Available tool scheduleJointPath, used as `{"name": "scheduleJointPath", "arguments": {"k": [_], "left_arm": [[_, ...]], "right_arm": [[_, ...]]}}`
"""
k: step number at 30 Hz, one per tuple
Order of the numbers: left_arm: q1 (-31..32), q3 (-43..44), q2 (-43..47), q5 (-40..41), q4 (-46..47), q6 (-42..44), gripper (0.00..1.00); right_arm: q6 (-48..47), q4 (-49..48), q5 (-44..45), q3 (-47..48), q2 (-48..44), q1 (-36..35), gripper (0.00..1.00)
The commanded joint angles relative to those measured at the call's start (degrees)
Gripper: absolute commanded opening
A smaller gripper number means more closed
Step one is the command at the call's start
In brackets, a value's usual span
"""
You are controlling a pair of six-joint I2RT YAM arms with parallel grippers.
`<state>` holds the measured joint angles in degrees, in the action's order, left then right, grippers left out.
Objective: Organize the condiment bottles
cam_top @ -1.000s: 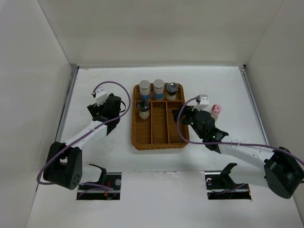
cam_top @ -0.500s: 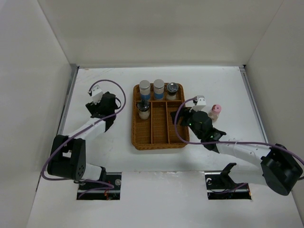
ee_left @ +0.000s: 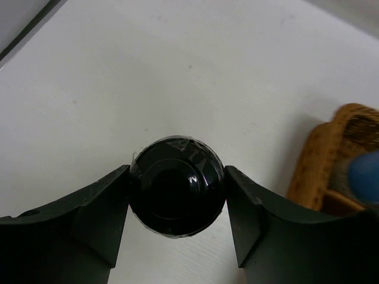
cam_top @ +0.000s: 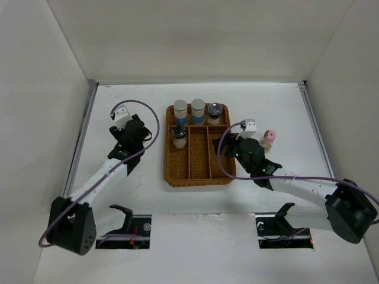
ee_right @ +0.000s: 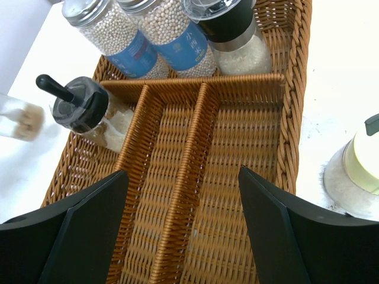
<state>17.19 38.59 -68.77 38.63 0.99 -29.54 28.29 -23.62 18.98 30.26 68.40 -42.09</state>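
Black-capped jar (ee_left: 176, 200) in left gripper (ee_left: 177, 177), hidden overhead

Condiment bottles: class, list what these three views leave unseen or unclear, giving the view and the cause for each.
Black-capped bottle, left wrist view: its own cap hides body and contents; in the top view the left gripper covers it.
Pale-capped bottle, right wrist view: cut off by the right edge.
Jar with brown contents, right wrist view: blurred, cap cut off by the left edge.
Blue-banded bottle, left wrist view: blurred, cut off.
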Motion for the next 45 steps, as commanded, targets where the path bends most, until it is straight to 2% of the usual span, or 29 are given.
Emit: {"name": "scheduleJointPath", "arguments": {"k": [1,4,9,13,17,24,35,41,45], "left_arm": [[3.3,1.7,8.7,1.9,-1.7,1.2,0.42],[8.2,2.1,13.9,1.8,-5.3,1.5,0.41],[17.2,6.1,16.6,0.7,-14.9,1.9,0.41],[24.8,5.4,18.4,-1.1,-15.8,-2.0,0.40],[30.5,5.1,15.8,-2.2,-13.3,-4.3,0.40],[33.0,4.5,8.1,-3.4,-7.2,-3.9,0.40],[34.4,4.3,-2.9,-2.5,-4.8,-3.5,0.40],[35.9,3.7,-4.7,0.7,-5.6,-2.9,0.50],[36.6,2.8,-4.3,2.7,-5.7,-3.1,0.68]], "right_arm": [[0.3,-2.6,-0.5,1.8,0.3,-0.3,0.81],[-0.1,-2.1,-0.2,2.2,0.1,-0.5,0.81],[0.5,-2.4,0.0,1.5,-0.7,0.1,0.80],[0.4,-3.0,-0.1,1.4,-0.9,-0.1,0.79],[0.0,-2.0,0.1,2.1,-0.5,-0.1,0.79],[-0.1,-1.6,0.3,1.6,-2.1,-0.1,0.79],[0.0,-1.6,0.6,1.3,-2.7,0.0,0.78],[-0.1,-1.8,1.1,1.0,-3.1,0.1,0.78],[-0.8,-1.5,1.5,1.6,-2.9,-0.1,0.73]]}}
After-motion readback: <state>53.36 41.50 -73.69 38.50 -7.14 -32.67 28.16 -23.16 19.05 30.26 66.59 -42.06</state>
